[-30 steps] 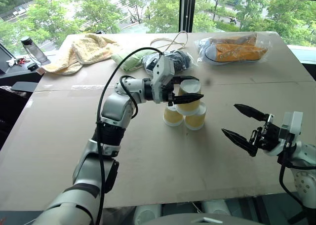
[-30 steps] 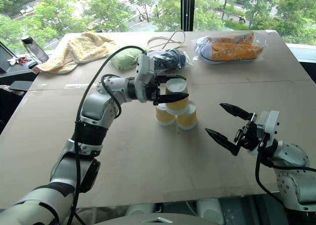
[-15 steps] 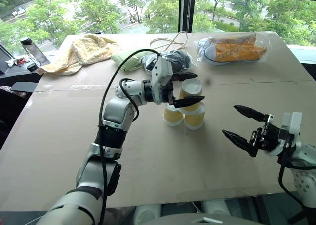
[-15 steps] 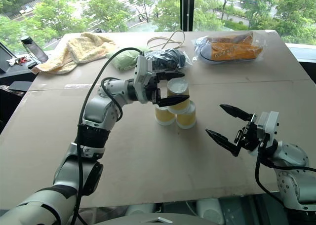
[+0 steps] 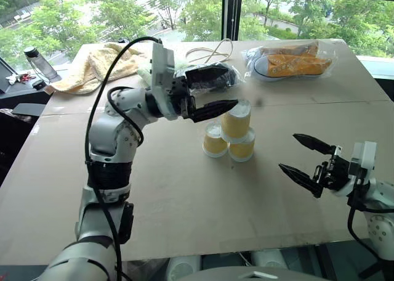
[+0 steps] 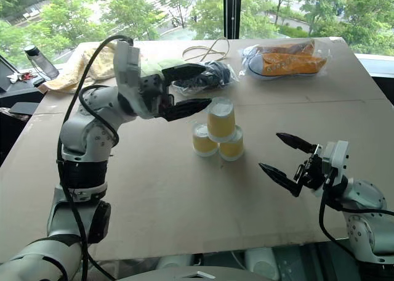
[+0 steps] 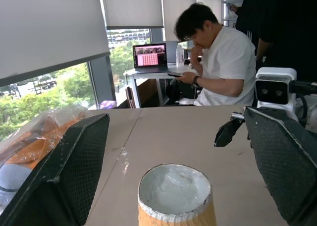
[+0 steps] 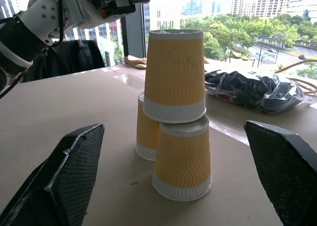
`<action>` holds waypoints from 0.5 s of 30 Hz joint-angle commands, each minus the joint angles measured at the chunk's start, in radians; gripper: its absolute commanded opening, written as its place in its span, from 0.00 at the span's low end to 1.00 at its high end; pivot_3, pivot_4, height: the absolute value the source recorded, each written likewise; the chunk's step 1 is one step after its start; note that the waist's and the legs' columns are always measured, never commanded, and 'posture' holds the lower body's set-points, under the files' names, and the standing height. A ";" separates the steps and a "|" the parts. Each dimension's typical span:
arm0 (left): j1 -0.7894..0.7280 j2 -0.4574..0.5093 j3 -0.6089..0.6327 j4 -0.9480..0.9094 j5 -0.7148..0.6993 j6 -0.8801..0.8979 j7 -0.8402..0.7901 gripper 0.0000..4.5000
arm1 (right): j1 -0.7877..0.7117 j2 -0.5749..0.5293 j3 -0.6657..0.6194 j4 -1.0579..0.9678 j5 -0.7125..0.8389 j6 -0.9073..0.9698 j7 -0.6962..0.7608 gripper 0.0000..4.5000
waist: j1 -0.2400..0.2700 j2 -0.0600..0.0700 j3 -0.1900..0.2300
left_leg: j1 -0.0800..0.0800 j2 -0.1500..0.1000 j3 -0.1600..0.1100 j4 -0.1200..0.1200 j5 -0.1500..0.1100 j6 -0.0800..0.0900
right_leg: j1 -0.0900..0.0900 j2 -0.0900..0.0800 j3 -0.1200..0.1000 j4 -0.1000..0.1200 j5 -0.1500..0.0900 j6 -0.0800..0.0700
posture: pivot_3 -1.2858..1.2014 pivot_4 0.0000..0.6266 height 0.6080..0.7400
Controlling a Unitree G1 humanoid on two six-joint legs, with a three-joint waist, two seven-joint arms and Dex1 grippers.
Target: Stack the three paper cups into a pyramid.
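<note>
With all three paper cups point(image 5: 231, 135) now gathered near the middle of the worktop point(image 5: 184, 207), the pyramid point(image 8: 173, 132) appears built: two cups stand upside down, touching side by side, and the third sits upside down on top of them. Read from left to right, the left hand point(image 5: 212, 91) hovers just to the left of the top cup point(image 5: 236, 121) and slightly above it, its two black fingers spread wide and holding nothing; the left wrist view looks down between those fingers onto the top cup's white base. The left base cup point(image 5: 214, 142) and right base cup point(image 5: 242, 149) carry the load, though the right wrist view shows the top cup resting mostly over the nearer base cup and overhanging it a little, so its seating looks somewhat off-centre. Farther right, well apart from the stack, the right hand point(image 5: 306, 161) is held above the worktop, fingers fully spread and empty. Judged from this arrangement, the stacking is complete; what seems left is clearing the left hand without brushing the stack.
</note>
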 commanded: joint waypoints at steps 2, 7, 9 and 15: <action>0.206 0.127 0.072 -0.120 -0.014 0.092 0.045 0.99 | 0.038 0.014 -0.045 0.076 -0.002 -0.056 0.029 1.00 | -0.001 0.000 0.000 | 0.001 0.000 0.000 -0.001 0.000 0.000 | 0.000 0.000 0.000 0.000 0.000 0.000 | 0.52 0.24 1.00; 0.586 0.179 0.039 -0.230 0.145 -0.002 0.115 0.99 | 0.028 0.025 -0.049 0.174 -0.037 -0.101 0.042 1.00 | -0.002 0.001 0.000 | 0.002 0.001 0.003 -0.002 0.000 0.000 | 0.000 -0.001 0.004 0.000 0.000 0.000 | 0.52 0.24 1.00; 0.677 0.154 0.031 -0.243 0.194 -0.064 0.149 0.99 | 0.024 0.020 -0.046 0.213 -0.057 -0.121 0.057 1.00 | 0.004 0.000 0.001 | 0.002 0.001 0.002 -0.002 0.000 0.000 | 0.000 -0.002 0.003 -0.001 0.000 0.000 | 0.52 0.24 1.00; 0.806 0.074 -0.052 -0.153 0.352 -0.258 0.217 0.99 | -0.015 0.011 -0.024 0.348 -0.125 -0.185 0.105 1.00 | 0.027 0.002 0.000 | 0.002 -0.001 0.002 -0.001 0.000 0.000 | 0.002 -0.006 0.003 -0.001 0.000 -0.001 | 0.52 0.24 1.00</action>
